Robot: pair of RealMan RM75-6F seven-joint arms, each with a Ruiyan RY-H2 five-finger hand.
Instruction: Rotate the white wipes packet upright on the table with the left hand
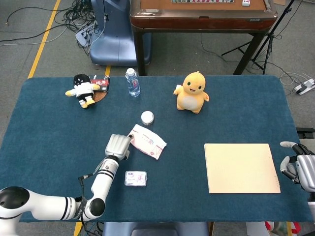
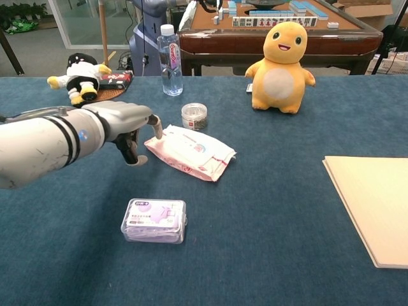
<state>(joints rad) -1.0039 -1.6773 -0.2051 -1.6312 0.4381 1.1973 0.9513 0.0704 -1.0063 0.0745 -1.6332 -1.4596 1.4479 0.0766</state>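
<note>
Right hand [image 1: 299, 169] cut by frame edge; fingers' pose unclear.

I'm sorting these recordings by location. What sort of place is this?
Probably a robotics lab or test room, not a home: yellow floor tape, loose cables on grey carpet, and a mahjong table behind the blue-covered table of assorted props.

White wipes packet [image 2: 191, 152] flat, angled
</note>
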